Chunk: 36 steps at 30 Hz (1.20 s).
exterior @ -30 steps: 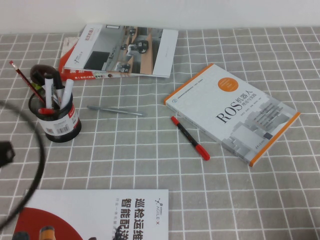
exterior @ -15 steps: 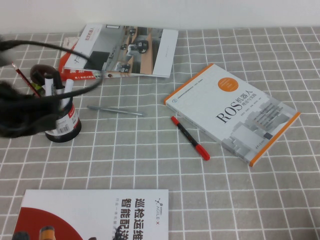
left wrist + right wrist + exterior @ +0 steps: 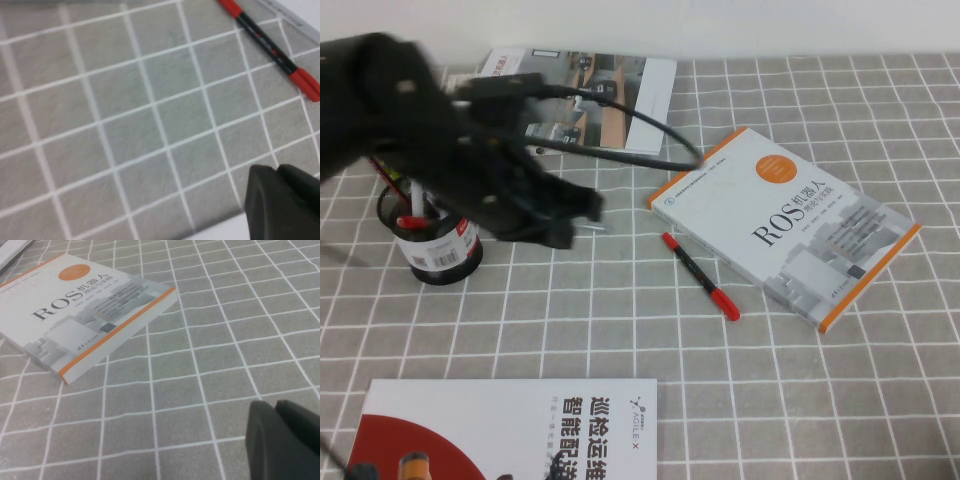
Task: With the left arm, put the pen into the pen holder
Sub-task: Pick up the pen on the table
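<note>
Left tool closed, above tablecloth between pen holder and pen.

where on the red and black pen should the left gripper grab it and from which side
Best guess: the middle of the black barrel of the pen, coming straight down from above. It lies flat on the tablecloth beside the ROS book, so jaws should straddle it across its width. The left gripper is shut and short of it; the right gripper sits apart, also shut.

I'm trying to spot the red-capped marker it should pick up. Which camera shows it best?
The high view: the whole pen lies flat beside the ROS book, ahead of the shut left gripper. The left wrist view cuts off one end. The right wrist view misses it.
</note>
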Available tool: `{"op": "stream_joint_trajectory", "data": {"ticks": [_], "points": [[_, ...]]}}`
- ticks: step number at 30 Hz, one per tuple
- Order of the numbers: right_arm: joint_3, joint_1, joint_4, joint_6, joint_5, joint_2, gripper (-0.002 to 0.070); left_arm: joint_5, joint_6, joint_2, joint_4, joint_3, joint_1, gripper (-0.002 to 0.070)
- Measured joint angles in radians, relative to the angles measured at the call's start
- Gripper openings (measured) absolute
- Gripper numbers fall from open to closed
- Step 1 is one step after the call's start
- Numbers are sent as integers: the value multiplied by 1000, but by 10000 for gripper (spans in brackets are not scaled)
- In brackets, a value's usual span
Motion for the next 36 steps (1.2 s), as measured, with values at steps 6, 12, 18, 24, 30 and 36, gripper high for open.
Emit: {"op": "stream_joint_trajectory", "data": {"ticks": [6, 12, 18, 24, 30, 36], "points": [[0, 0, 0, 0, 0, 0, -15, 34, -40, 135, 71, -147, -87, -5], [0, 0, 0, 0, 0, 0, -15, 103, -107, 248, 105, -294, -150, -5], [0, 0, 0, 0, 0, 0, -15, 168, -161, 361, 113, -435, -197, -5], [0, 0, 0, 0, 0, 0, -15, 234, -191, 466, 115, -549, -254, -5], [0, 0, 0, 0, 0, 0, -15, 252, -213, 524, 119, -604, -313, -5], [0, 0, 0, 0, 0, 0, -15, 252, -110, 530, 119, -618, -331, 25]]}}
